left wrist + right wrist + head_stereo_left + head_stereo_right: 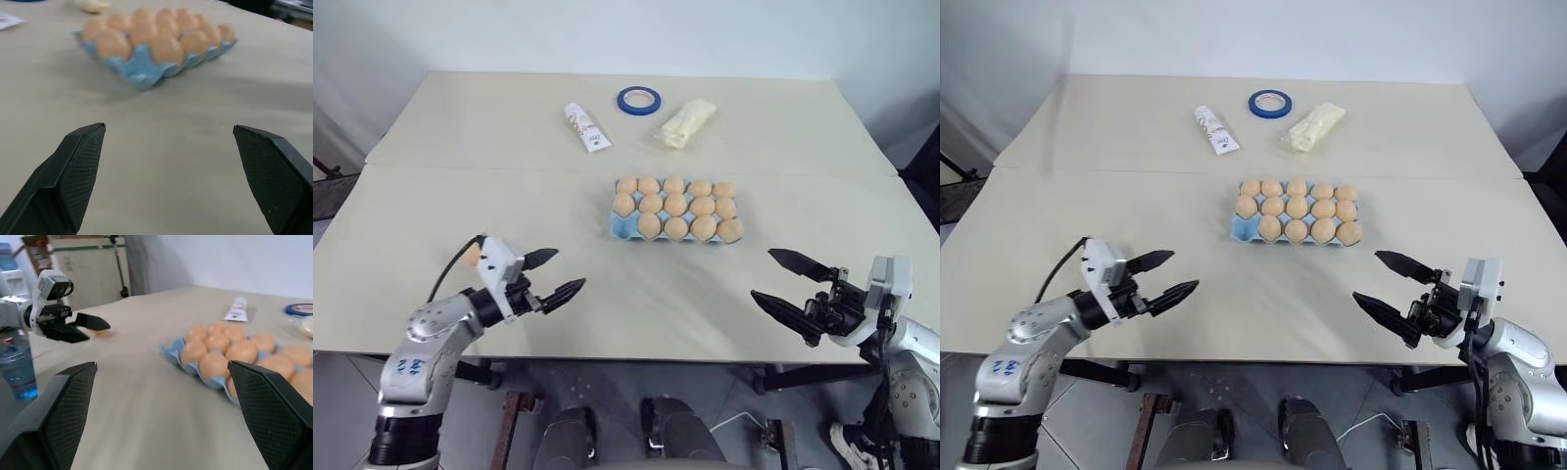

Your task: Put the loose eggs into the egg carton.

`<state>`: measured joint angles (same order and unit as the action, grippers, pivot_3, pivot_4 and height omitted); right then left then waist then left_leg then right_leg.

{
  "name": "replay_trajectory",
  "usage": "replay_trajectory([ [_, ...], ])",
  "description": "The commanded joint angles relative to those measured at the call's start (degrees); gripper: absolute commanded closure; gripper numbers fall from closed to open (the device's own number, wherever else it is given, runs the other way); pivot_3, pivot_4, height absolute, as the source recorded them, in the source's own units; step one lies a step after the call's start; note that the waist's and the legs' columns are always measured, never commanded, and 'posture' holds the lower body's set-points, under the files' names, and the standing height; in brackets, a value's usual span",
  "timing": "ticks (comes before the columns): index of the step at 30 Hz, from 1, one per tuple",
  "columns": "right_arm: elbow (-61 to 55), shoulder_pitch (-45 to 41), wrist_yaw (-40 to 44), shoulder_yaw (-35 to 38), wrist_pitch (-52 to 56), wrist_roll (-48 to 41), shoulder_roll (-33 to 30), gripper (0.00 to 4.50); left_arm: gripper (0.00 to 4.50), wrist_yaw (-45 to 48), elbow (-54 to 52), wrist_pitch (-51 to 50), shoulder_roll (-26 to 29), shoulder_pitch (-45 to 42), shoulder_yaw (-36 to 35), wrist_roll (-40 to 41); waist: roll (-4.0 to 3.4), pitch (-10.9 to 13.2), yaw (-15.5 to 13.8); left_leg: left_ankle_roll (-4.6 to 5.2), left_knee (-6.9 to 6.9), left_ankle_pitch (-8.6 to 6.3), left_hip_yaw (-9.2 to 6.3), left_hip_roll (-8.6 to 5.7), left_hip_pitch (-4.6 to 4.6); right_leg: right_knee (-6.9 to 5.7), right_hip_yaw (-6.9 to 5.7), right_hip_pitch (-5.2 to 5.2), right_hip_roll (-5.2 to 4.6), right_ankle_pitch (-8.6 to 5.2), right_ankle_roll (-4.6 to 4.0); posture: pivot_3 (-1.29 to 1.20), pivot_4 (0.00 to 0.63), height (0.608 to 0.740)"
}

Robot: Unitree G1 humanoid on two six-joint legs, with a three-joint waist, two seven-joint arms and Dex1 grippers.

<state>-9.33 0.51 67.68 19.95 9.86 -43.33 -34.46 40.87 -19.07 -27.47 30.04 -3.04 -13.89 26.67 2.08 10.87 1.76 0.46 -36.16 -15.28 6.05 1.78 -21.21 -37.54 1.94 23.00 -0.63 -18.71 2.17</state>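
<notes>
A wide pale desk point(460, 157) fills most of the frame, seen from above. At its centre sits the light blue egg carton point(622, 229), three rows of cups packed with tan eggs point(676, 205). The cup at its lower left corner looks empty, so the job appears nearly done.

In the lower left of the frame the left hand point(570, 268) hovers above the desk, its two black fingers spread wide and pointing toward the carton, grasping nothing. In the lower right the right hand point(762, 274) mirrors it: fingers fully parted, empty, touching nothing, well apart from the carton. Both are in motion, clear of the carton, ready to reach.

Along the upper centre of the frame, out of the working area, lie a clear bag of pale contents point(687, 123), a white tube point(586, 127) and a blue tape ring point(638, 99).

One loose egg point(470, 256) peeks out just behind the left hand, at the lower left.
</notes>
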Motion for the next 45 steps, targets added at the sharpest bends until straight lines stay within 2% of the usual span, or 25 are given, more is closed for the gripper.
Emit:
replay_trajectory([
  [1, 0.74, -1.61, 1.32, 0.24, -0.02, -0.50, -0.96, 0.00, 0.05, -2.87, -2.27, 0.24, 1.20, 1.44, -7.20, 2.19, 0.00, 0.00, -0.18, 0.01, 0.02, 0.00, -0.03, 0.00, -0.02, 0.05, -0.03, 0.00, -0.01, 0.00, 0.00, 0.00, 0.150, 0.740],
  [6, 2.29, -3.86, 1.23, -0.14, -0.35, -0.12, -0.13, 0.00, 0.05, -6.46, -0.02, 1.78, 0.57, 0.78, -12.64, 2.74, 0.00, 0.00, -0.15, 0.06, 0.10, -0.14, -0.04, -0.01, -0.09, 0.19, -0.07, 0.01, -0.04, 0.00, 0.02, 0.00, 0.150, 0.740],
  [15, 4.36, -6.04, 1.81, -1.85, -0.18, 1.34, -0.80, 0.00, 0.05, -10.23, 5.08, 1.41, 2.74, -3.92, -12.37, -0.20, 0.00, 0.00, -0.12, 0.04, 0.13, -0.20, -0.03, 0.00, -0.11, 0.25, -0.10, 0.02, -0.03, -0.02, 0.04, 0.00, 0.150, 0.740],
  [24, 3.95, -5.69, 1.64, -1.52, 0.75, 1.63, -1.28, 0.00, 0.05, -15.43, 6.92, -1.70, 4.16, -3.03, -13.03, -2.12, 0.00, 0.00, 0.02, 0.00, 0.25, -0.24, -0.02, 0.03, -0.11, 0.33, -0.11, 0.06, -0.02, -0.03, 0.04, 0.00, 0.150, 0.740],
  [32, 4.21, -6.23, 1.69, -1.79, 1.41, 2.05, -1.38, 0.00, 0.05, -20.34, 11.56, -6.59, 4.44, -5.83, -9.91, -4.47, 0.01, 0.01, -0.07, 0.00, 0.21, -0.24, -0.02, 0.02, -0.11, 0.31, -0.10, 0.05, -0.05, -0.03, 0.04, 0.00, 0.150, 0.740],
  [44, 4.65, -7.12, 1.92, -2.40, 1.63, 3.32, -1.69, 0.00, 0.05, -16.48, 24.06, -2.07, 2.77, -11.79, -2.97, -7.54, 0.01, 0.01, 0.03, -0.01, 0.23, -0.24, -0.01, 0.02, -0.13, 0.30, -0.13, 0.11, -0.04, -0.03, 0.04, 0.00, 0.150, 0.740],
  [45, 4.52, -7.04, 1.81, -2.36, 1.60, 3.40, -1.66, 0.00, 0.22, -16.30, 24.93, -1.58, 2.72, -12.20, -2.78, -7.78, 0.01, 0.00, -0.05, -0.01, 0.23, -0.24, -0.01, 0.03, -0.14, 0.28, -0.13, 0.12, -0.04, -0.03, 0.03, 0.00, 0.150, 0.740],
])
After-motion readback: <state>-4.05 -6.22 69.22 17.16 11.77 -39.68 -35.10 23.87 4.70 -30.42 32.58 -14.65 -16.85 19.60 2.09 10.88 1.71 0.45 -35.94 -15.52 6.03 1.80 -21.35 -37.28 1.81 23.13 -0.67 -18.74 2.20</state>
